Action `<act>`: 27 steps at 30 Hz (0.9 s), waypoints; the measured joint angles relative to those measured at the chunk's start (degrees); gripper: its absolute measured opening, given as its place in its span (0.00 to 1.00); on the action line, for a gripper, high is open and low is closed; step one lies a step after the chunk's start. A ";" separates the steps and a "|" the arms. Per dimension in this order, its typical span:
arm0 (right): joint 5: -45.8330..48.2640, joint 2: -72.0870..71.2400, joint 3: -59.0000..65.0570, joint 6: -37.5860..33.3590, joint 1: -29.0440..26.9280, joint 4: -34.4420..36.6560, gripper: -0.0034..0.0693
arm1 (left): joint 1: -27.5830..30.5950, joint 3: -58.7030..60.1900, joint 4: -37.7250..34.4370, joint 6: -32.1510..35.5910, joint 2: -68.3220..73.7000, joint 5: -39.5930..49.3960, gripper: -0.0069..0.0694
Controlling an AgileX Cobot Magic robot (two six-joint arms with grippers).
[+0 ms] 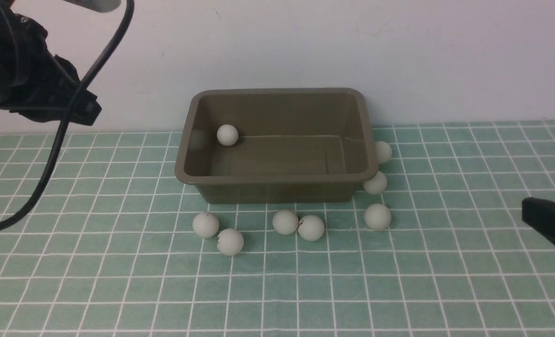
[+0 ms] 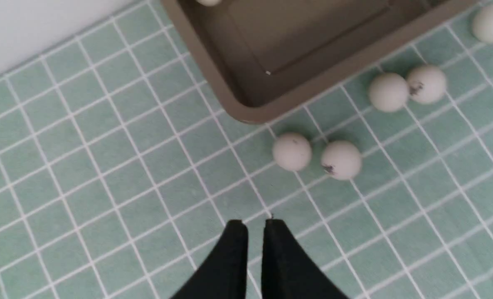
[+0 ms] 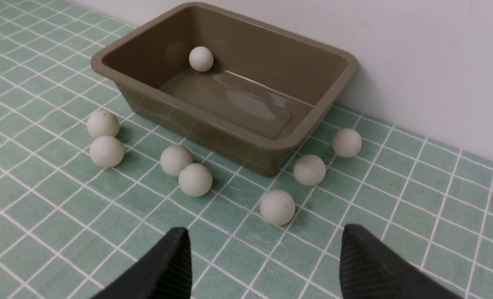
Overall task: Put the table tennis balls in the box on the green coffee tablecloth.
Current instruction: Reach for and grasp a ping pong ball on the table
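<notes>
At ten o'clock in the front view, raised over the green coffee tablecloth (image 1: 95, 281), your left end effector (image 2: 252, 224) is pinched closed on nothing. One of the table tennis balls (image 1: 227, 135) sits in the box (image 1: 277, 177), in its ten o'clock corner. Seven lie outside, from seven o'clock round to three. Your right end effector (image 3: 263, 245) stands wide open and empty. You seem to be between picks, so lower it astride the outer ball at four o'clock (image 1: 377, 216).

Olive-brown box (image 1: 277, 192), white balls (image 1: 285, 222) some w/ dark marks, teal-green cloth (image 1: 118, 281) w/ white grid lines.
</notes>
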 joint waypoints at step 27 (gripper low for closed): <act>5.68 21.48 -5.30 1.45 0.00 0.51 0.65 | 0.00 6.11 3.41 -4.15 4.28 -12.28 0.13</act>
